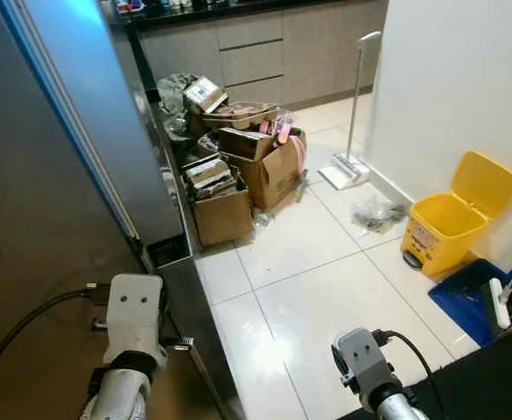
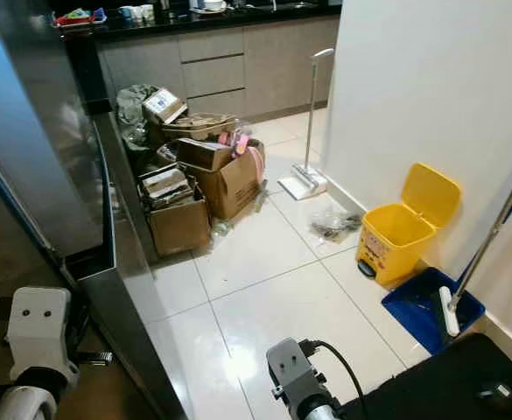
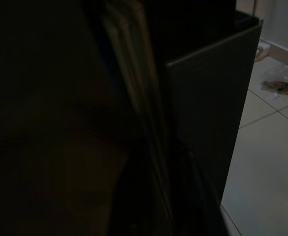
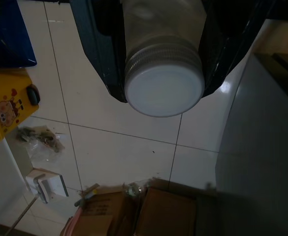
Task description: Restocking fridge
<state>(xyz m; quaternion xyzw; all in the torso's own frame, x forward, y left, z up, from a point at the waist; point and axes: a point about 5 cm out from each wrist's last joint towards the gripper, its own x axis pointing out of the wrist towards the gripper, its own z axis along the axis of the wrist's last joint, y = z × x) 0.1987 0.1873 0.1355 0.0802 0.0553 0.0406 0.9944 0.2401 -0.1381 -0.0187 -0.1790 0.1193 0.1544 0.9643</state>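
The fridge (image 1: 54, 175) is the biggest thing here, a tall dark box with smooth, shiny metal sides, and it stands on the robot's left because that is where the food must go. Its door (image 2: 129, 262) looks a little open, I think so that the robot can reach in. The floor (image 1: 326, 289) is made of big pale tiles, hard and glossy, with thin lines between them. Past the fridge sits a heap of brown cardboard boxes (image 1: 238, 175), rough and floppy at the flaps, stuffed with papers and odds and ends. A yellow plastic bin (image 1: 448, 223) with its lid up stands by the white wall, near a blue dustpan (image 1: 483, 302) and a crumpled clear bag (image 1: 376, 213). The left arm (image 1: 133, 328) is held up close against the fridge edge, maybe to pull the door wider; its wrist view is so dark that I cannot tell if the left tool is open or closed. The right tool (image 4: 163, 44) is squeezed around a clear jar (image 4: 161, 22), round and see-through, with a white lid (image 4: 164, 86) that has ridges on its side. The jar hangs high over the floor on the robot's right, not yet in the fridge, held tight so it does not drop.
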